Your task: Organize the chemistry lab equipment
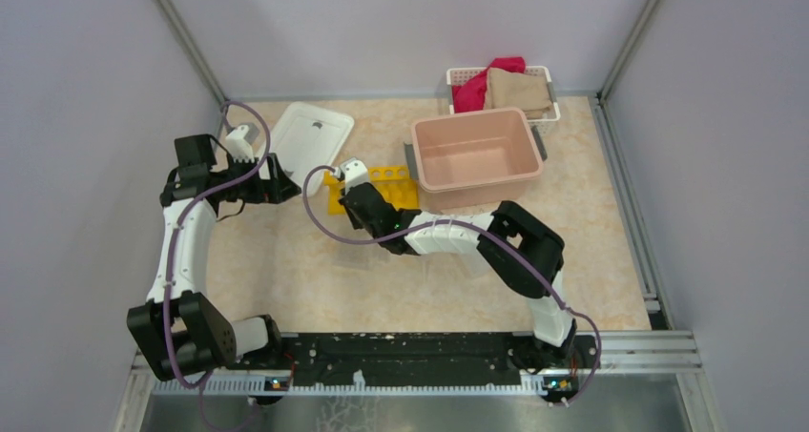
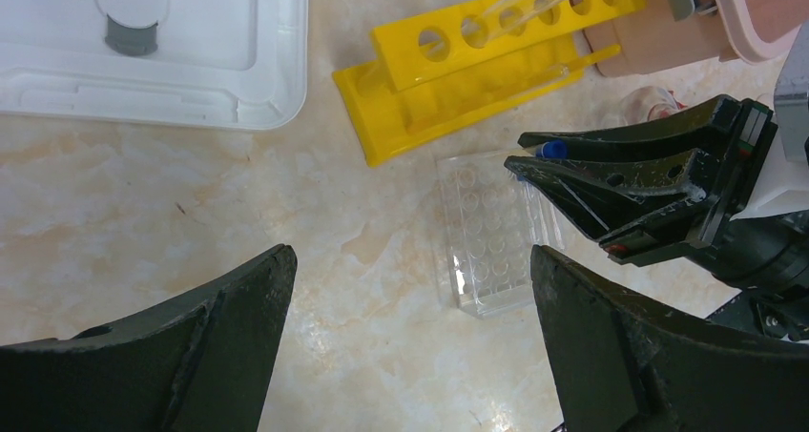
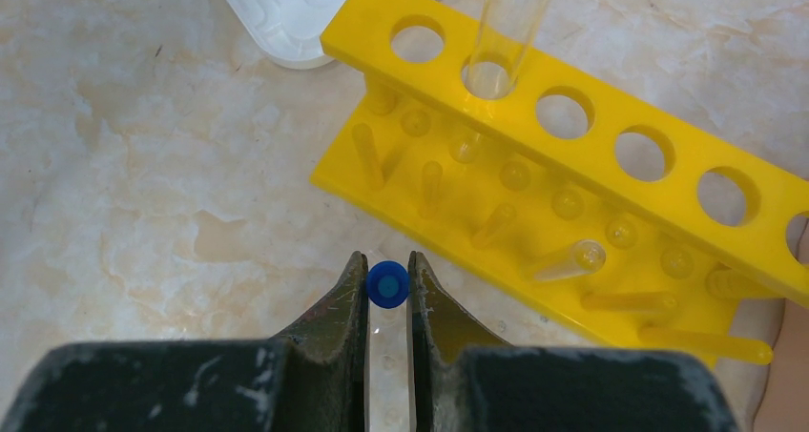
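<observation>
- Cream, marble-patterned bench point(image 1: 315, 279) with a smooth sheen, closed in by plain grey panels.
- Right end effector point(image 3: 388, 297): its dark, scuffed fingers are pinched onto a small clear tube point(image 3: 388, 284). The tube's round blue cap sits at the fingertips, and its body runs back between them.
- In the left wrist view, that tube hangs over a flat clear tube rack point(image 2: 491, 236) dimpled with rows of wells. Whether it touches the rack is hard to tell.
- Yellow tube rack point(image 3: 603, 134): blocky plastic with round holes and stubby pegs, at 12 o'clock from the clamped tube. A long clear tube point(image 3: 510, 22) stands in one hole.
- Left end effector point(image 2: 410, 260): jaws spread wide, holding nothing, above bare bench at 10 o'clock from the clear rack.
- In the top view, a white rectangular lid point(image 1: 310, 144) lies at 11 o'clock and a rounded pink tub point(image 1: 474, 155) at 1 o'clock.
</observation>
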